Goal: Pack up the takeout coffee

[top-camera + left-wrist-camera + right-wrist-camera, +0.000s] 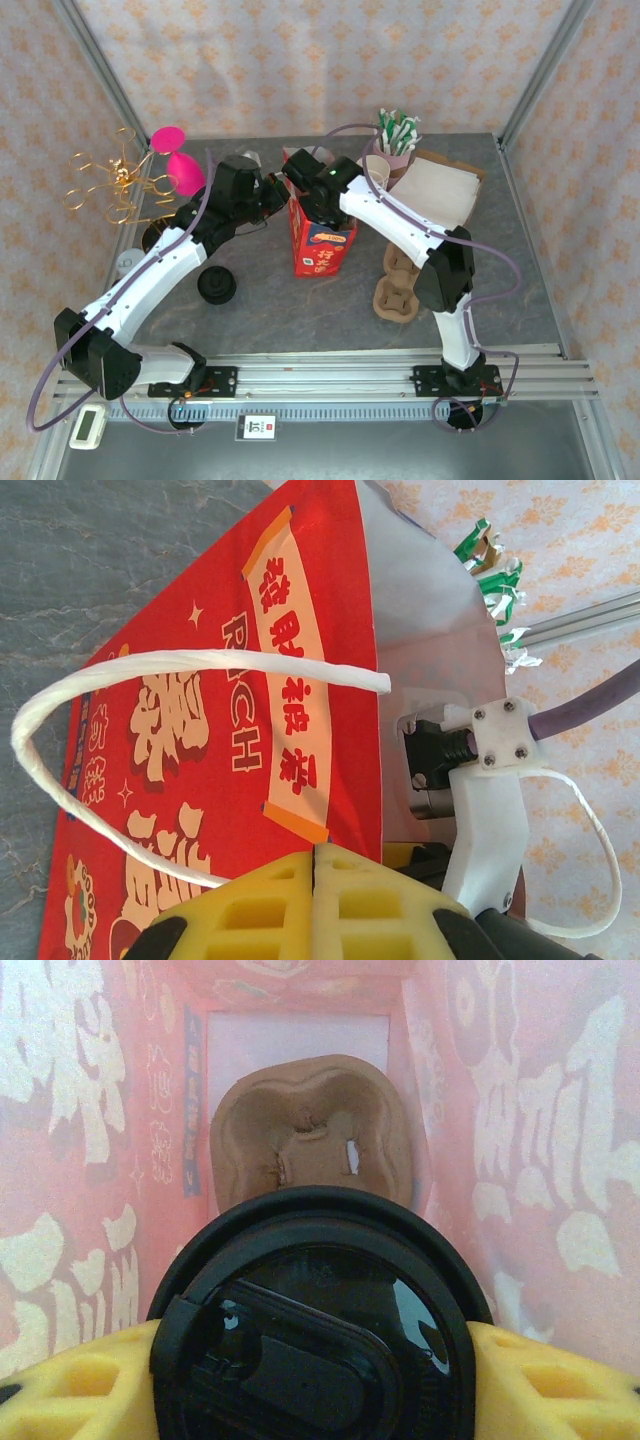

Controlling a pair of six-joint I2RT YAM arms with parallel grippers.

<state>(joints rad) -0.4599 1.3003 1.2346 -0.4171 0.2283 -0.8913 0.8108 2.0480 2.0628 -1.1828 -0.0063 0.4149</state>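
Note:
A red paper bag with white rope handles stands upright at the table's middle. My left gripper is shut beside the top edge of the red paper bag, its yellow fingers pressed together. My right gripper reaches down into the bag's mouth and is shut on a coffee cup with a black lid. Below the cup, a brown pulp cup carrier lies on the bag's floor. Pink-lit bag walls surround the cup. In the top view both grippers meet at the bag's top.
A second pulp carrier lies right of the bag. A loose black lid sits to its left. At the back stand a cup of stirrers, a flat brown cardboard piece, a pink object and a gold wire stand.

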